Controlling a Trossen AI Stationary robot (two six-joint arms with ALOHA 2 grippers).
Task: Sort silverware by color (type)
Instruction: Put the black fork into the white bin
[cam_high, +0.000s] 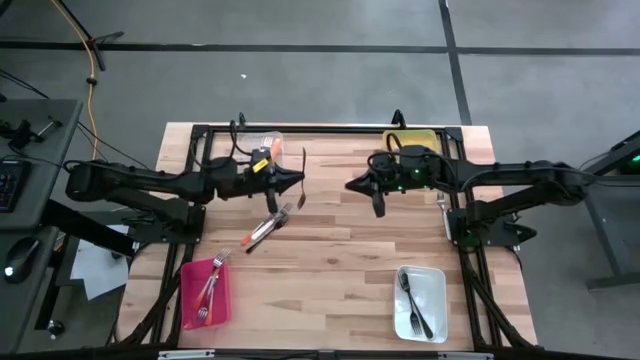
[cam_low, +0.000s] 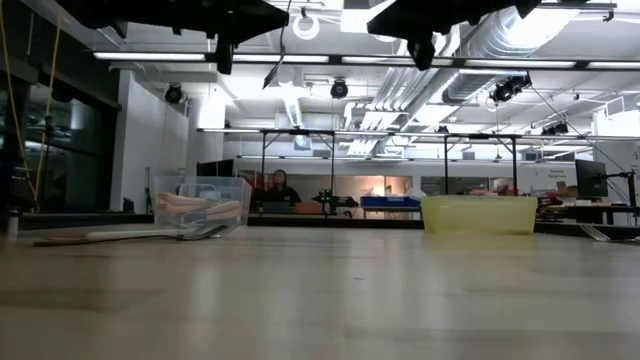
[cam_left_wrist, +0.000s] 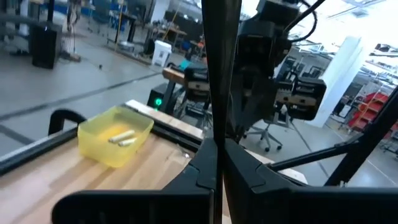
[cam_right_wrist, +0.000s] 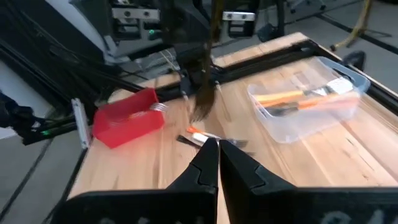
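My left gripper (cam_high: 298, 183) (cam_left_wrist: 217, 149) hangs over the middle of the table, shut on a thin dark utensil (cam_high: 303, 170) (cam_left_wrist: 214, 62). My right gripper (cam_high: 350, 186) (cam_right_wrist: 217, 146) faces it from the right, shut and holding nothing. Below and to the near left, a small pile of silverware (cam_high: 266, 226) (cam_right_wrist: 198, 135) lies flat on the wood: an orange-handled piece and metal ones. The low view shows these utensils (cam_low: 130, 236) lying on the tabletop. My left gripper pinches the dark utensil between its two fingers, near the middle of its length (cam_high: 301, 184). The fingers come level from the table's left and lie across it. The utensil is lifted clear of the table, with one end (cam_right_wrist: 202, 107) hanging below the fingers.
A clear bin (cam_high: 262, 143) (cam_right_wrist: 311, 102) with orange-handled pieces stands far left and a yellow bin (cam_high: 410, 140) (cam_left_wrist: 115, 134) far right. A red bin (cam_high: 205, 293) with metal forks stands near left, a white bin (cam_high: 420, 302) with dark forks near right. Bare wood lies between.
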